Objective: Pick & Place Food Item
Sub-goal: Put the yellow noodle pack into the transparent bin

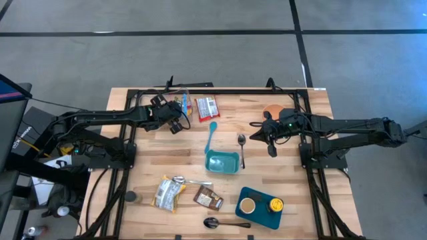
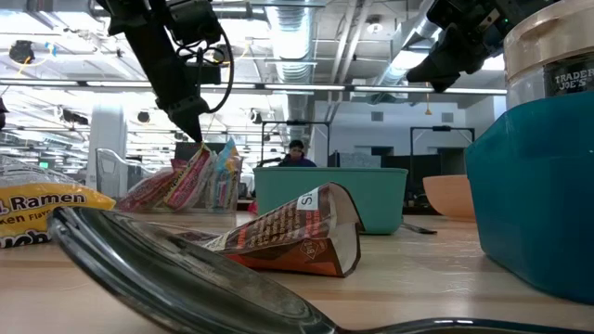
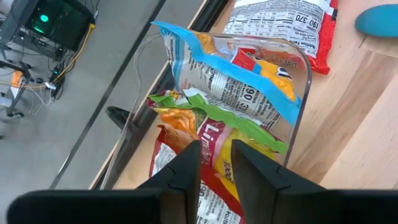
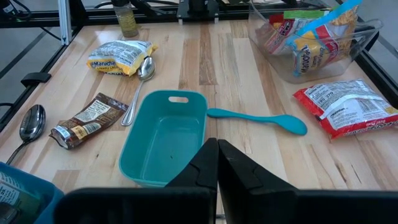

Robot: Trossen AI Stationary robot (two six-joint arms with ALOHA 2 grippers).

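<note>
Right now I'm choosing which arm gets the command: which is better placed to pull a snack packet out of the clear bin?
Left. Its claw hangs directly over the packets in the clear bin, while the right claw waits across the table, shut.

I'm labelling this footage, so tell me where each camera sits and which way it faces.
High: overhead, straight down; both arms, teal tray.
Low: table height, looking across; brown packet, arms above.
Left wrist: own fingers over the clear snack bin.
Right wrist: own shut gripper, facing the tray.
Shared: the bin shows in both wrist views.
</note>
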